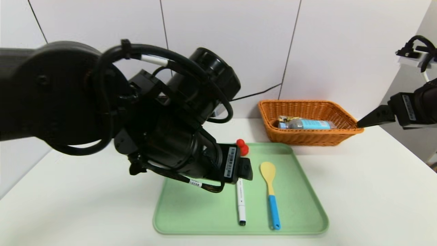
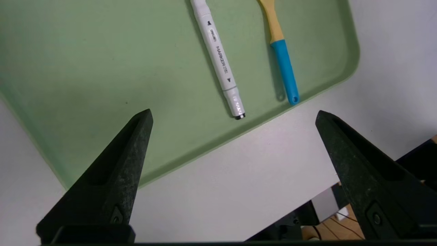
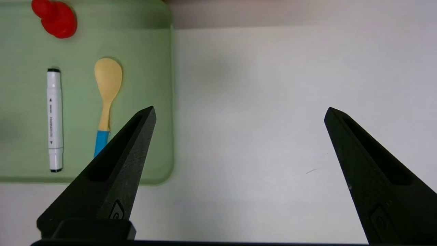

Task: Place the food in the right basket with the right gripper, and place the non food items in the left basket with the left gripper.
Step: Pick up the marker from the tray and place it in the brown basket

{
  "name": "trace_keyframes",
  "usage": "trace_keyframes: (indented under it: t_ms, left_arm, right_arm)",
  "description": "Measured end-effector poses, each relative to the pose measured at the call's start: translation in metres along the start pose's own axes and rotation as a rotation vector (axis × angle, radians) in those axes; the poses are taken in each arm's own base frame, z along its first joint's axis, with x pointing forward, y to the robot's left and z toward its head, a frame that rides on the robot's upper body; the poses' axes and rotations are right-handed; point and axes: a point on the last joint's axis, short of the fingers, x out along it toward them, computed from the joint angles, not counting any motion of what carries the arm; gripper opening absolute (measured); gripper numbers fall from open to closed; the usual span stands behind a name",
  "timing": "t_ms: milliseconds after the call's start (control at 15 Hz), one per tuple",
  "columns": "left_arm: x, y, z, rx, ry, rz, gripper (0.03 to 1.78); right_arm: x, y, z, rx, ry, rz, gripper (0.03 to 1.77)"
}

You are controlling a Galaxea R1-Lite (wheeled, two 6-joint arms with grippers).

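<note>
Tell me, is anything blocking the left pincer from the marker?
Nothing visible. The left pincer hangs open above the green tray, and the white marker lies bare, apart from the spoon.

White table [image 1: 375, 191] under & around both pincers, matte, soft shadows on it. Behind, well beyond the pincers: white panel wall [image 1: 225, 41] w/ thin dark seams. Past table's near edge, wood-tone floor [image 2: 321, 232] w/ cables.

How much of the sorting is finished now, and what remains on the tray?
Done: a packaged item lies in the right basket. In hand: nothing; the left gripper hangs open over the tray, the right gripper open over bare table. Left: marker, spoon and red item.
</note>
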Motion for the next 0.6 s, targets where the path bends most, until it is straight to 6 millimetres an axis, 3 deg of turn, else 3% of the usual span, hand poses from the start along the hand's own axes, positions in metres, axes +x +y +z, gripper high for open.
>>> trace_keyframes:
  t_ms: [267, 600]
  left_arm:
    - [0.026, -0.015, 0.008, 0.048, 0.009, 0.001, 1.69]
    - [0.062, -0.027, 0.021, 0.020, 0.033, 0.090, 1.69]
  right_arm:
    - [0.016, -0.010, 0.012, 0.003, 0.019, 0.003, 1.71]
    - [0.029, -0.021, 0.010, 0.042, 0.049, -0.032, 1.71]
